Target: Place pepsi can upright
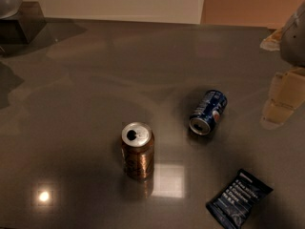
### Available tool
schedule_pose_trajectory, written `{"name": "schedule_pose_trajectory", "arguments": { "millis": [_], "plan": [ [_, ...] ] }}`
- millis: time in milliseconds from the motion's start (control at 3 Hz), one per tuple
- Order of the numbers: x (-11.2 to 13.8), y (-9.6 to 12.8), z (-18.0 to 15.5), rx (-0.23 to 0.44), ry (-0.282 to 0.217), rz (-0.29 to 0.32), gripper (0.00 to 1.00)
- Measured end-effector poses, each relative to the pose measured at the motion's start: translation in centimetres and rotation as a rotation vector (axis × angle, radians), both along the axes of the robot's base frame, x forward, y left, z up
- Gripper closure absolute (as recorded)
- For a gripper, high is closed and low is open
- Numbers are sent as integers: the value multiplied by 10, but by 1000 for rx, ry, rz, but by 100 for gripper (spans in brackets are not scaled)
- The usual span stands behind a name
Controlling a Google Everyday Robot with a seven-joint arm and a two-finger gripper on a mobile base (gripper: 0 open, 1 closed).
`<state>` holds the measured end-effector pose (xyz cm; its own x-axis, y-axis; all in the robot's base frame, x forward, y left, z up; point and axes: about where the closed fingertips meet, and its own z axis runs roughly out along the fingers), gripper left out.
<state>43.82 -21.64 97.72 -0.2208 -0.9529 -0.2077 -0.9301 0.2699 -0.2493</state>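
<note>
1. The gripper (281,98) hangs at the right edge, above the counter (86,80); it is open.
2. The pepsi can (208,112) lies on its side just left of the gripper, apart from it, with one silver end facing the camera.
3. A brown can (137,150) stands upright further left.
4. A dark-blue snack packet (239,199) lies flat near the front right.

A single raised view looks obliquely down across the table (86,80) toward the far wall (119,1), fairly near, with the hand (282,99) at its right edge
</note>
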Motion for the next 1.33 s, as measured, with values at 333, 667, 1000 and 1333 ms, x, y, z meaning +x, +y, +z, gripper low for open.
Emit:
{"name": "schedule_pose_trajectory", "arguments": {
  "millis": [333,667,1000,1333],
  "plan": [
    [0,0,0,0,0,0,0],
    [12,-1,1,-5,-2,53,0],
    [27,0,-2,-12,-8,113,0],
    [53,16,-15,-17,-13,265,0]
  ]
}}
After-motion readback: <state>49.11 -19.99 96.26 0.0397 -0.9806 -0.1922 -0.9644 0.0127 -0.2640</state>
